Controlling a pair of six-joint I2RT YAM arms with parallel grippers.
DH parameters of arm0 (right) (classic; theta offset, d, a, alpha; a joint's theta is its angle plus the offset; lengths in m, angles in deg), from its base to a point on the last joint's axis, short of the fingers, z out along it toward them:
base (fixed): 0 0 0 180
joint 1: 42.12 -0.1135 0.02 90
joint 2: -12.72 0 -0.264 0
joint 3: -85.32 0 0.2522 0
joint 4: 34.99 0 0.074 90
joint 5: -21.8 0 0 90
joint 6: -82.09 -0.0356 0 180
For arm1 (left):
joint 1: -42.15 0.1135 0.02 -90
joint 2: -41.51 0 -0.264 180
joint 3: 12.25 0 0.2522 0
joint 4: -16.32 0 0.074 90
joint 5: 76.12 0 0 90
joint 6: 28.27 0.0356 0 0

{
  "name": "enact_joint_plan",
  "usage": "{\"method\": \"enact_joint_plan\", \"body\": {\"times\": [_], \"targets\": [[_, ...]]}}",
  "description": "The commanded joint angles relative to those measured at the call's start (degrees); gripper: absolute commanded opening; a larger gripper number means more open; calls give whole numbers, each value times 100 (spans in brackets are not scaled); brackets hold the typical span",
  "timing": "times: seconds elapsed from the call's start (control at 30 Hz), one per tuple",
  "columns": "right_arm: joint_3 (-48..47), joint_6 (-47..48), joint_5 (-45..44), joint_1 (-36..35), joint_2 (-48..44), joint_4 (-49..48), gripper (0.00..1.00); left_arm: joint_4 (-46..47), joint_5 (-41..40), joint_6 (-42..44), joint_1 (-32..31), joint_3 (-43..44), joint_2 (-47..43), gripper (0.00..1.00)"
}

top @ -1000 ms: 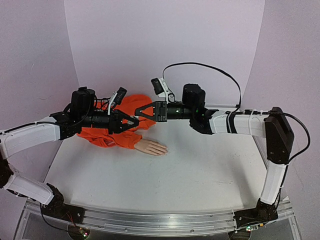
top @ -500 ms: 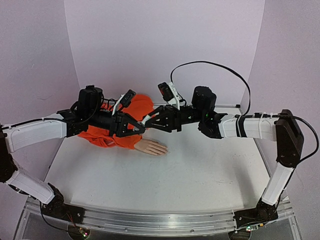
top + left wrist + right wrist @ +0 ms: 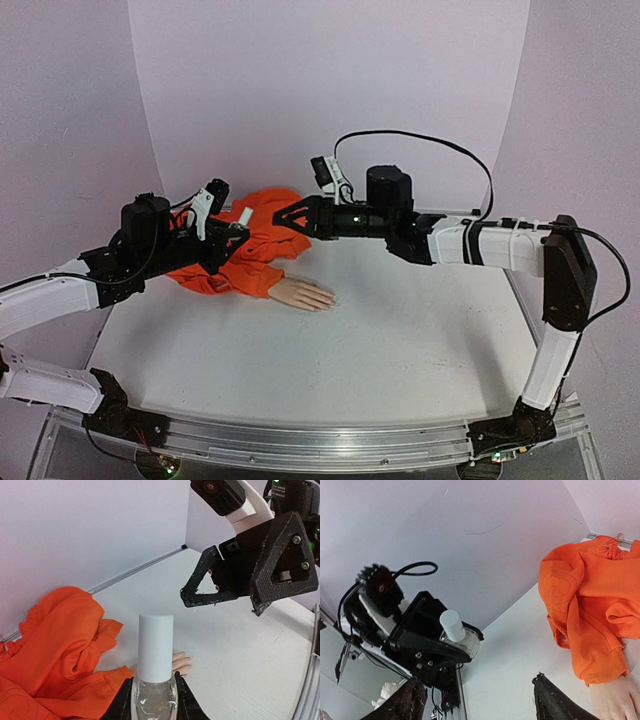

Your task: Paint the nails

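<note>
Across the far half of the table [image 3: 400, 340], the two arms have drawn apart; half a second ago their grippers met nose to nose above the cuff, and now the left arm has pulled back toward the left edge while the right has risen and reaches in from the right edge, over the far side; the crumpled orange sleeve [image 3: 262, 240] lies unmoved near the far-left corner, and the mannequin hand [image 3: 305, 294] pokes out of it palm down, left of the table's middle, with neither gripper touching it; the right gripper [image 3: 285, 219] hangs above the sleeve with its jaws spread wide and nothing between them, as the right wrist view confirms; the left gripper [image 3: 154, 700] is clamped on the glass body of the small clear bottle [image 3: 154, 692], held upright and clear of the table; its white cap [image 3: 155, 647] is on, so the meeting seems to have ended without uncapping, and the right gripper would have to return for the cap; the nails [image 3: 326, 298] at the fingertips are too small to judge, and painting appears not to have begun.
</note>
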Motion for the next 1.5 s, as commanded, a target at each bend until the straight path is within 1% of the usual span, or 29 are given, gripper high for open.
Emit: {"method": "enact_joint_plan", "body": {"times": [0.0,0.13,0.2,0.37,0.43,0.57,0.67,0.73,0.87,0.9,1.1,1.2,1.3,1.33,1.4,1.47], "targets": [[-859,-698,-766,-295,347,127,75,302,-815,217,-77,28,-82,0],[-1420,-916,-934,-475,724,301,71,295,-813,185,-128,62,3,0],[-1605,-962,-1058,-547,851,294,66,287,-809,159,-139,56,19,0],[-1839,-974,-1231,-666,976,293,58,270,-751,151,-165,58,37,0],[-1865,-991,-1317,-694,992,292,52,253,-736,145,-176,67,49,0],[-1860,-1056,-1394,-715,1042,277,39,238,-700,133,-189,100,60,0],[-1819,-1093,-1488,-716,1039,248,35,233,-698,133,-202,120,59,0],[-1799,-1130,-1508,-720,1043,213,30,211,-529,133,-209,130,62,0],[-1812,-1143,-1403,-723,1098,148,26,197,-435,93,-227,158,58,0],[-1804,-1139,-1378,-723,1108,137,24,191,-404,78,-229,162,56,0],[-1527,-1077,-1035,-714,1017,-103,0,188,-207,-105,-229,243,99,0],[-1074,-884,-867,-675,756,-321,0,180,78,-184,-229,308,119,0],[-450,-472,-217,-513,395,-888,0,184,789,-409,-220,428,175,0],[-220,-249,65,-451,258,-1075,0,181,1223,-463,-202,485,216,0],[170,369,921,-358,3,-1321,0,183,2670,-560,-95,702,423,0],[483,967,2253,-330,-225,-1354,0,230,4124,-846,-23,1009,735,0]]}}
